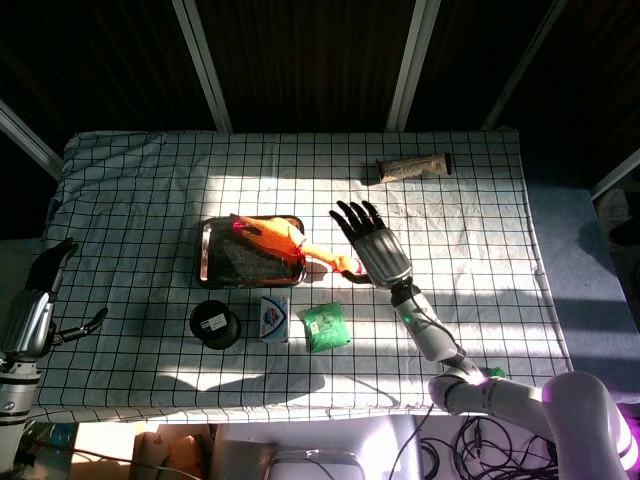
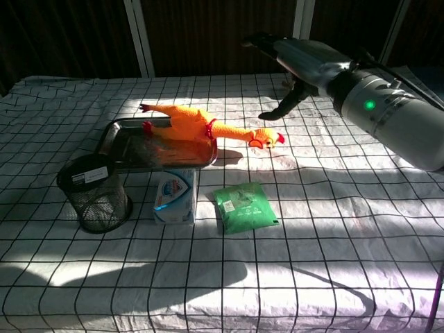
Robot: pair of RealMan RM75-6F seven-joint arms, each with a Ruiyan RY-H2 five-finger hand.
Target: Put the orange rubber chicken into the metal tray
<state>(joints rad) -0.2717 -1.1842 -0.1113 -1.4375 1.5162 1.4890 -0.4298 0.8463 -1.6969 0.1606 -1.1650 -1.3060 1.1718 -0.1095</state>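
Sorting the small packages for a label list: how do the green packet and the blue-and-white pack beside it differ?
The green packet lies flat on the cloth; the blue-and-white pack is boxier and stands taller. The green packet sits clear of the metal tray, while the blue-and-white pack lies right at its front edge. Both rest on the checked cloth, side by side.

A table draped in a white checked cloth (image 1: 150, 200) carries a metal tray (image 1: 210, 262), a black mesh cup (image 1: 214, 323), a small blue-and-white carton (image 1: 274, 316), a green packet (image 1: 325, 327), a brown tube (image 1: 412, 167) and a green lump (image 1: 492, 372).
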